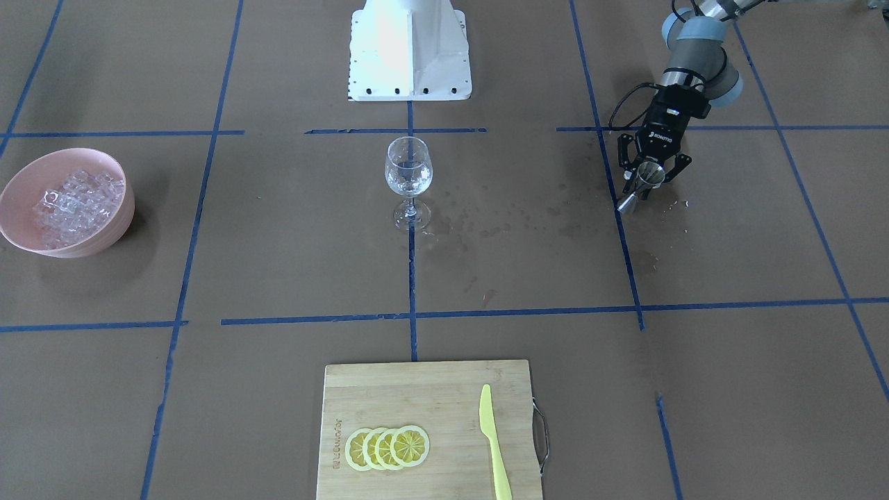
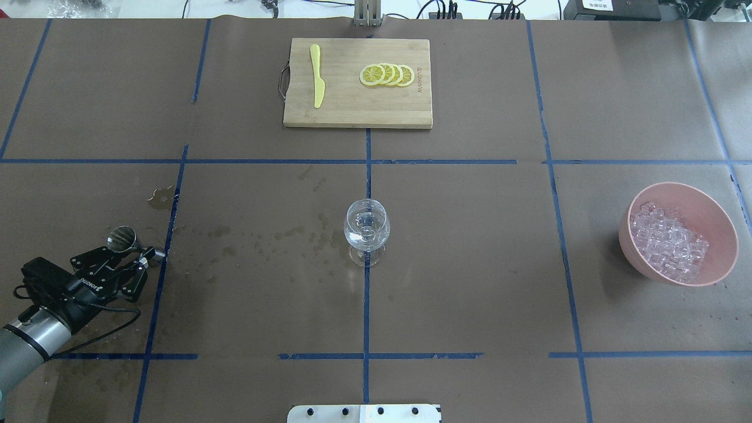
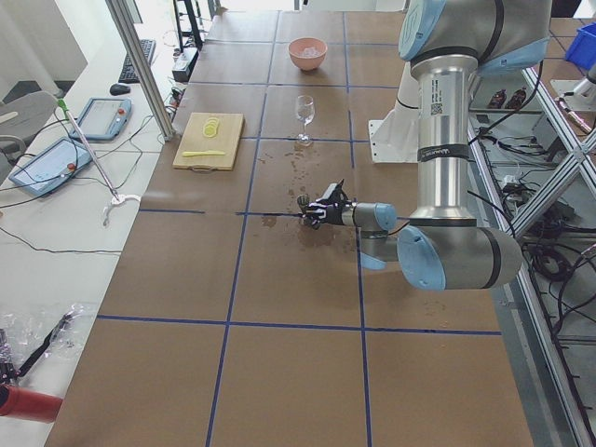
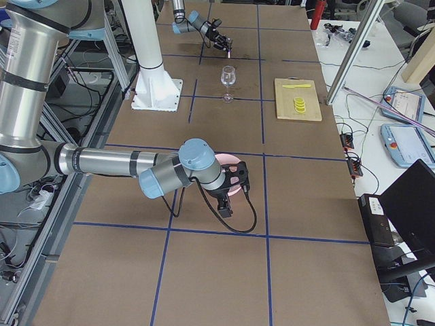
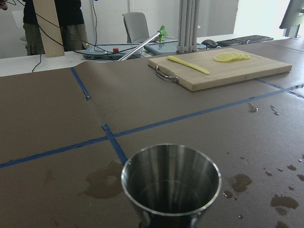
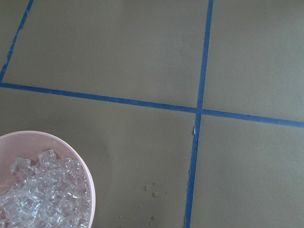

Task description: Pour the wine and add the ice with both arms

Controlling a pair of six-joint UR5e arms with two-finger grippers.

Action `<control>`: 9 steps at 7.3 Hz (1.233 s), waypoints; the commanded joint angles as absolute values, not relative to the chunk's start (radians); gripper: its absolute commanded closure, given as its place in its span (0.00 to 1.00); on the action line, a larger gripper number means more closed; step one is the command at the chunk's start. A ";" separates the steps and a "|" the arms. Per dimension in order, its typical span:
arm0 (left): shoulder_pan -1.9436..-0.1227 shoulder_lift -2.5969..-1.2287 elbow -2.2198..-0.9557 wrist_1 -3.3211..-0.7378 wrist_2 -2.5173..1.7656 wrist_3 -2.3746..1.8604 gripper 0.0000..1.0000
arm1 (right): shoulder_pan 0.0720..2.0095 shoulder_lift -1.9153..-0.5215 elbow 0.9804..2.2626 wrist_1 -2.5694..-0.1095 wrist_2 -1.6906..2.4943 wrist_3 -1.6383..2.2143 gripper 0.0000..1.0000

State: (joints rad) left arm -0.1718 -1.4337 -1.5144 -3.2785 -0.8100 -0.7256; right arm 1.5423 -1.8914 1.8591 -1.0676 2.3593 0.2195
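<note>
My left claw (image 1: 649, 179) grips the jigger (image 5: 171, 185) by the tabletop's (image 2: 470, 264) left edge, my right claw is wide open and empty, and the ice (image 2: 670, 241) in the bowl (image 2: 714, 211) near the right edge looks slick and light, so I'd pinch one cube across its flat faces.

Bright, even light falls across my brown-papered table (image 2: 470, 264), gridded with blue tape (image 2: 366, 317). Along its far edge runs a white bench (image 5: 28, 64); a grey office chair (image 5: 136, 26) stands beyond, beside an aluminium post (image 5: 190, 21).
</note>
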 commanded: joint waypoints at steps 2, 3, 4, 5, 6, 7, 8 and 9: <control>-0.175 -1.434 -1.525 -3.298 -0.775 -0.730 0.00 | 1.542 -1.890 1.859 -1.068 2.359 0.224 0.00; -0.175 -1.433 -1.525 -3.325 -0.734 -0.726 0.00 | 1.542 -1.888 1.859 -1.068 2.359 0.225 0.00; -0.176 -1.431 -1.526 -3.345 -0.700 -0.724 0.00 | 1.542 -1.887 1.859 -1.068 2.359 0.225 0.00; -0.176 -1.433 -1.534 -3.371 -0.652 -0.719 0.00 | 1.542 -1.887 1.859 -1.068 2.359 0.225 0.00; -0.176 -1.434 -1.554 -3.396 -0.622 -0.677 0.00 | 1.542 -1.885 1.859 -1.068 2.359 0.225 0.00; -0.176 -1.436 -1.566 -3.445 -0.597 -0.626 0.00 | 1.542 -1.885 1.859 -1.068 2.359 0.227 0.00; -0.176 -1.436 -1.578 -3.494 -0.594 -0.576 0.00 | 1.542 -1.884 1.861 -1.068 2.359 0.227 0.00; -0.176 -1.430 -1.598 -3.517 -0.598 -0.556 0.00 | 1.542 -1.882 1.861 -1.068 2.359 0.227 0.00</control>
